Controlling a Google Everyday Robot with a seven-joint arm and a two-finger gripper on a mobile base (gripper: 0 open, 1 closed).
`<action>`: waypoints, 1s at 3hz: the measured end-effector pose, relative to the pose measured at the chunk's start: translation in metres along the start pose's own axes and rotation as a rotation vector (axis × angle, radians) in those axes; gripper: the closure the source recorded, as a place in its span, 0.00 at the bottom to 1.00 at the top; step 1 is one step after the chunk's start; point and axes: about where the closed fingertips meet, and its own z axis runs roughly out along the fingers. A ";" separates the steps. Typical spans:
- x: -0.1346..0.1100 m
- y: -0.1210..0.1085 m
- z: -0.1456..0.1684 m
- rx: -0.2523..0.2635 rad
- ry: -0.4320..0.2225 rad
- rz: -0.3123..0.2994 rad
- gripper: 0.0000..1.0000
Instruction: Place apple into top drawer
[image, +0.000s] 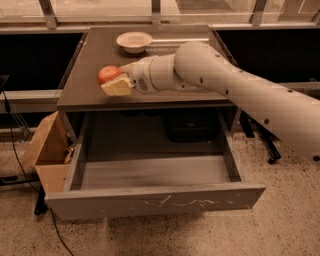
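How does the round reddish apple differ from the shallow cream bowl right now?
The round reddish-orange apple is held by the gripper near the brown tabletop's front left; the shallow cream bowl rests free at the back. The apple is smaller and ball-shaped, the bowl wider and open-topped. Both are above the tabletop.

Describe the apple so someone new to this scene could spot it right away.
Start at the dark table above the open drawer. Over its front left part, the white arm's gripper holds the apple. It is the only round reddish thing there, unlike the cream bowl farther back.
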 end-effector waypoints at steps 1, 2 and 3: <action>0.007 0.028 -0.001 -0.083 0.017 -0.063 1.00; 0.019 0.074 -0.015 -0.148 0.024 -0.093 1.00; 0.058 0.110 -0.026 -0.158 0.081 -0.056 1.00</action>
